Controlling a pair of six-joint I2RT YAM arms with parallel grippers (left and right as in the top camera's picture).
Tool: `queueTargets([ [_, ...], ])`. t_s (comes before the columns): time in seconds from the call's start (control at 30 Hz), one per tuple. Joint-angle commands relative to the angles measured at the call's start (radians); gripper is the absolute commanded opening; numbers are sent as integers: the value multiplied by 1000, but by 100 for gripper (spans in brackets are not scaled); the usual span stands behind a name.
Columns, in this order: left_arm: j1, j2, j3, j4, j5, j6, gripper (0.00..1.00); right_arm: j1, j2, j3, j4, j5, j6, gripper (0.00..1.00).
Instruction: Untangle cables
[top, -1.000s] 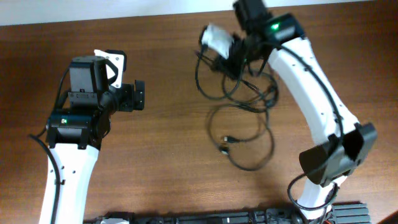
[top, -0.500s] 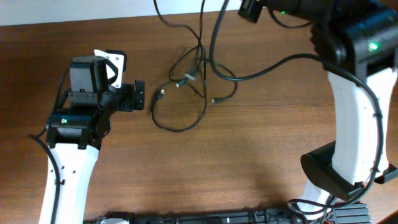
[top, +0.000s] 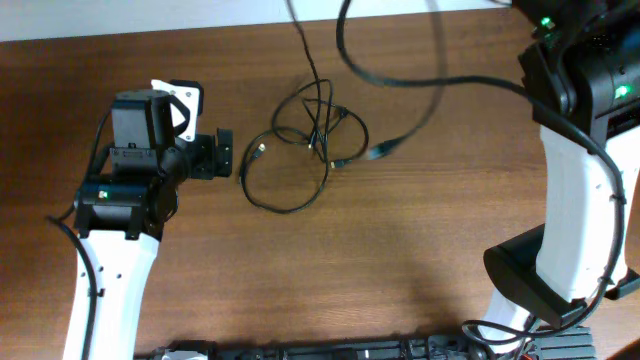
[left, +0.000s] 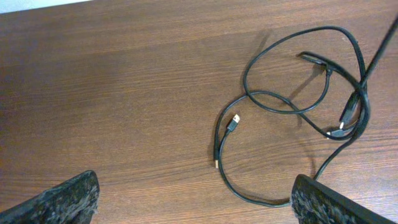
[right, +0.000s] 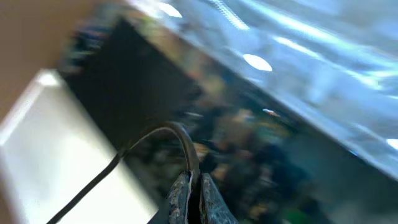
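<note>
1. Right gripper (right: 191, 190): fingers pressed together, clamped on one strand of the cables (top: 320, 120). It sits high above the counter (top: 400, 260) and outside the overhead view. The wrist view is blurred.
2. Held strand: arcs out of the fingertips and drops away to the lower left in the right wrist view.
3. Cables, remainder: a loose knot and one open loop lie on the counter near the middle of its far edge. One strand rises from the knot past that edge.
4. Plug end (top: 260, 150): lies on the loop's left side.
5. Left gripper (top: 222, 155): jaws wide apart, empty, high above the counter to the left of the loop and not touching it.
</note>
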Motion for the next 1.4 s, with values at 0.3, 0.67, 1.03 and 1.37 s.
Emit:
queueTargets([
  [0.3, 3, -10, 7, -1, -2, -10, 99, -127, -3, 11, -61, 364, -209, 4],
  [0.67, 3, -10, 7, -1, -3, -10, 99, -558, 65, 11, -200, 415, 130, 4],
  [1.03, 3, -10, 7, -1, -3, -10, 99, -991, 118, 11, -330, 415, 693, 4],
  [1.37, 3, -10, 7, -1, -3, -10, 99, -1225, 187, 11, -542, 415, 693, 4],
])
